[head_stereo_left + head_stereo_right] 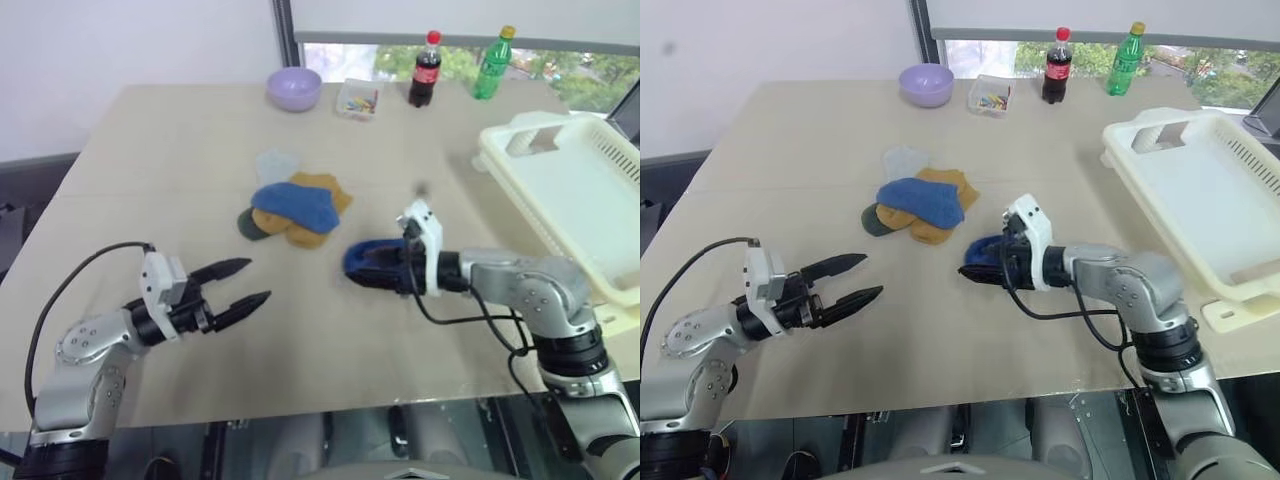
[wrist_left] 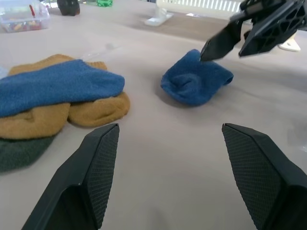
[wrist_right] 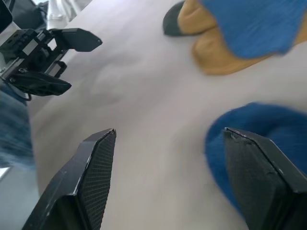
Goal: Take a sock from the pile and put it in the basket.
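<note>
Two robot arms reach over a beige table [image 1: 180, 150]. One small pile [image 1: 295, 208] of socks sits near the middle of it: two mustard-orange pieces, one royal blue sock draped across them, one pale grey-blue piece at the far edge and one dark grey piece at the left edge. One more blue sock [image 1: 372, 262], bunched up, lies alone on the table just to the right of the pile and apart from it. The right gripper [image 3: 170, 143] is at this loose sock, its two black fingers spread wide, one finger against the sock's near side and the other over bare table; it does not pinch the sock. The left gripper [image 1: 248, 282] hovers over the near left part of the table, well apart from both the pile and the loose sock, fingers also spread and holding nothing. One large white basket [image 1: 520, 160] with slotted sides stands at the table's right edge, well away from the socks. Along the far edge stand one lilac bowl [image 1: 294, 88], one small clear box [image 1: 358, 99] of coloured bits, one dark cola bottle [image 1: 425, 70] and one green bottle [image 1: 492, 64].
</note>
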You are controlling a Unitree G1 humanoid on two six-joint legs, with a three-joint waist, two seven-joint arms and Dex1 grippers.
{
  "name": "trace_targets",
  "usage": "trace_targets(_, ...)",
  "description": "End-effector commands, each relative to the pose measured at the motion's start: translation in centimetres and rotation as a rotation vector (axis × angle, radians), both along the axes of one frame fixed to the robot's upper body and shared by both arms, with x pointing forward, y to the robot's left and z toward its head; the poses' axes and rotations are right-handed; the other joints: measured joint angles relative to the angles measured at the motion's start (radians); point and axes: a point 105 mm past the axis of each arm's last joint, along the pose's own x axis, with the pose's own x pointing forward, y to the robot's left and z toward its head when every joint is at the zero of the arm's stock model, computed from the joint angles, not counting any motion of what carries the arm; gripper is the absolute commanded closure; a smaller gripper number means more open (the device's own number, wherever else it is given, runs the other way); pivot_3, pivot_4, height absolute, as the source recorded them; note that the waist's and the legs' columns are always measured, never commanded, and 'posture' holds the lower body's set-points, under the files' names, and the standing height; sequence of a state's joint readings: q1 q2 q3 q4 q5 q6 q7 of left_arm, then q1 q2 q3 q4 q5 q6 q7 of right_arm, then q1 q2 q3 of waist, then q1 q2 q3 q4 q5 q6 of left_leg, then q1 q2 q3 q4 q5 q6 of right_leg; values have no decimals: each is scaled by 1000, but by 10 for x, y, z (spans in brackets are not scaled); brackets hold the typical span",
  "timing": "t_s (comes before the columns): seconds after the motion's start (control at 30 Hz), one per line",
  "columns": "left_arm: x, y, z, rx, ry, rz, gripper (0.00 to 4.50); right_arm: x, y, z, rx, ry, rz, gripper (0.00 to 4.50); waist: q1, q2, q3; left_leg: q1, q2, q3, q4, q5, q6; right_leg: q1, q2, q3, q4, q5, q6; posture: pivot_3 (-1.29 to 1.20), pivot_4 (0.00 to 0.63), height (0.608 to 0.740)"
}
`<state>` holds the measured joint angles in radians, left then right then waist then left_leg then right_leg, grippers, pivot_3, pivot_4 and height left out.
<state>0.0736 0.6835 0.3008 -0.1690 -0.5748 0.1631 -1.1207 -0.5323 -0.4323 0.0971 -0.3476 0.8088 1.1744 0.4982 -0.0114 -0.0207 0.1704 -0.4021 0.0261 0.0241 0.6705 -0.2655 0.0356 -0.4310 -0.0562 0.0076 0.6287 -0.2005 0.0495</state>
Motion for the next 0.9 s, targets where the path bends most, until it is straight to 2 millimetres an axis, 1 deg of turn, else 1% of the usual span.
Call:
trace_targets(0.03,2,-23,7,-38,-28,-77,833,-5,-34,8,-59,-75,-58,801,7,0,0,0,0,0,0,0,0,0,0,0,0,0,0,0,150,740)
trace_targets(0.07,4,-31,7,-50,-31,-94,833,-8,-43,4,-94,-77,-69,801,9,0,0,0,-1,-1,0,0,0,0,-1,-1,0,0,0,0,150,740)
trace_targets(0.13,10,-47,9,-76,-42,-124,833,-13,-54,-4,-145,-82,-85,801,12,0,0,-1,-2,0,0,0,0,0,-1,0,-1,0,0,0,150,740)
trace_targets(0.23,23,-70,12,-108,-62,-157,833,-18,-60,-15,-196,-82,-117,801,7,-1,0,-1,-2,0,0,0,0,0,-1,0,-1,0,0,0,150,740)
trace_targets(0.3,32,-88,15,-141,-79,-182,833,-16,-66,-26,-239,-97,-172,801,1,-1,0,0,-2,0,0,0,0,1,0,1,0,0,0,0,150,740)
trace_targets(0.33,37,-96,17,-155,-85,-190,833,-14,-68,-30,-248,-105,-198,801,0,-1,0,2,-2,0,1,0,0,2,1,1,1,0,0,0,150,740)
trace_targets(0.37,44,-109,19,-172,-92,-208,833,-14,-68,-34,-257,-110,-216,801,-3,-1,0,2,-2,0,1,0,0,2,1,1,1,0,0,0,150,740)
trace_targets(0.47,58,-135,20,-198,-84,-227,833,-15,-63,-43,-265,-122,-241,801,5,-1,-1,2,-2,0,3,0,0,4,2,0,2,0,1,0,150,740)
trace_targets(0.53,65,-145,12,-173,-62,-219,833,-17,-54,-48,-261,-129,-253,801,-1,-1,-1,2,-2,-1,4,0,0,4,2,2,2,0,1,0,150,740)
trace_targets(0.63,73,-153,-4,-135,9,-200,833,-10,-47,-56,-281,-167,-333,801,-6,-1,-1,3,-2,0,4,0,0,4,3,4,3,0,1,0,150,740)
trace_targets(0.7,71,-157,-11,-123,31,-218,833,-5,-47,-59,-283,-188,-398,801,-4,-1,-1,3,-2,-1,4,0,0,3,3,3,4,0,1,0,150,740)
trace_targets(0.8,72,-159,-23,-94,54,-215,833,1,-53,-64,-343,-244,-487,801,-1,-1,-1,3,-2,-1,5,0,0,3,3,3,5,0,1,0,150,740)
trace_targets(0.9,74,-158,-33,-80,84,-208,833,6,-57,-60,-279,-261,-624,801,0,-1,-1,3,-2,-1,6,0,0,3,2,4,5,0,1,0,150,740)
